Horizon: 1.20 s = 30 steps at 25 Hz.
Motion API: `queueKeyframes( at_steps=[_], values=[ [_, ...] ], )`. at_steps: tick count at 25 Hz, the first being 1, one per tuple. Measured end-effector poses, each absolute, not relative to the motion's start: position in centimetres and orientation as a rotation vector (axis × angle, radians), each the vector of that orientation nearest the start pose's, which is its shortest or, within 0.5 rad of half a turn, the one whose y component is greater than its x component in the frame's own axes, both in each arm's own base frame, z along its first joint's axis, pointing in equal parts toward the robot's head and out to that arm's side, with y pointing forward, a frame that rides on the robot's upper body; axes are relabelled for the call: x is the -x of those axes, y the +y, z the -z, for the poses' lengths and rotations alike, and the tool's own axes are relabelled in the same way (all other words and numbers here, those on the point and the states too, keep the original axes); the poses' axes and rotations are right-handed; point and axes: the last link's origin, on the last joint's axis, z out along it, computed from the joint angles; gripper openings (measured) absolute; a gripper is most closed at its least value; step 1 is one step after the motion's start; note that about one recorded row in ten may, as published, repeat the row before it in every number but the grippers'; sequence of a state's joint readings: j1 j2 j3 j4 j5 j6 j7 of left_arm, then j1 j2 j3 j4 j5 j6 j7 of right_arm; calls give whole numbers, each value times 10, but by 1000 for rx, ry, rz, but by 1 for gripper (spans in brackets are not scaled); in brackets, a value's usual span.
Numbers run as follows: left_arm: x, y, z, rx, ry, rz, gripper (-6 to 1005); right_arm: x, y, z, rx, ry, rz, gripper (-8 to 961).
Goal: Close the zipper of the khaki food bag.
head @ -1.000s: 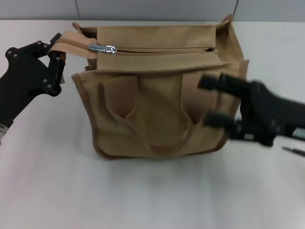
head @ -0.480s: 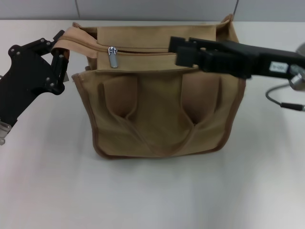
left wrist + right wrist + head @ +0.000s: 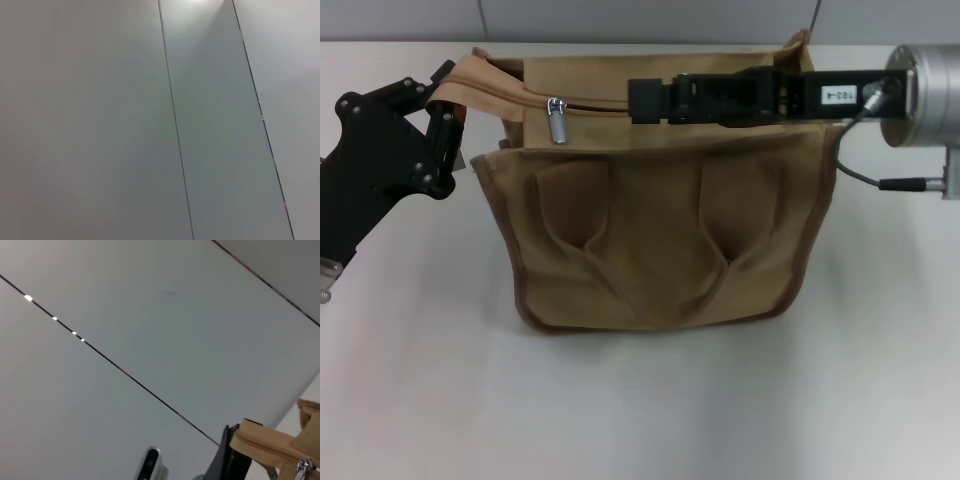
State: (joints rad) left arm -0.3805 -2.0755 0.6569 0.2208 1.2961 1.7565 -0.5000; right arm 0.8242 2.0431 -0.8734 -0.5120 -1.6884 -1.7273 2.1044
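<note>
The khaki food bag (image 3: 650, 230) stands on the white table, its two handles hanging down the near side. The zipper (image 3: 600, 104) runs along the top panel. Its silver pull tab (image 3: 557, 121) hangs near the left end and shows again in the right wrist view (image 3: 301, 467). My left gripper (image 3: 442, 98) is shut on the tan end flap of the bag's top at the left corner (image 3: 260, 440). My right gripper (image 3: 638, 100) lies level over the top panel, its tip a short way right of the pull tab. The left wrist view shows only wall panels.
The right arm's silver wrist (image 3: 920, 80) and a thin cable (image 3: 880, 183) hang just right of the bag. A grey wall (image 3: 620, 18) stands behind the table. Bare white tabletop (image 3: 640, 410) lies in front of the bag.
My right arm moved back from the near side of the bag to lie over its top, then slid left toward the pull tab. The pull tab flipped from lying flat to hanging down.
</note>
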Motion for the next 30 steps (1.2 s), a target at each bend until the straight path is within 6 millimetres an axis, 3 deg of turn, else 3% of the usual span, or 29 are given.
queueKeyframes(
  at_steps=[9,18,30],
  values=[
    [278,277,-11,1978,-55,1163,23,-121,368,9,2943,1455,-1105,814],
    [271,277,-10,1974,-30,1201,23,-109,375,22,2954,1544,-943,814],
    [260,281,-13,1971,20,1262,23,-101,380,31,2942,1544,-873,814]
  ],
)
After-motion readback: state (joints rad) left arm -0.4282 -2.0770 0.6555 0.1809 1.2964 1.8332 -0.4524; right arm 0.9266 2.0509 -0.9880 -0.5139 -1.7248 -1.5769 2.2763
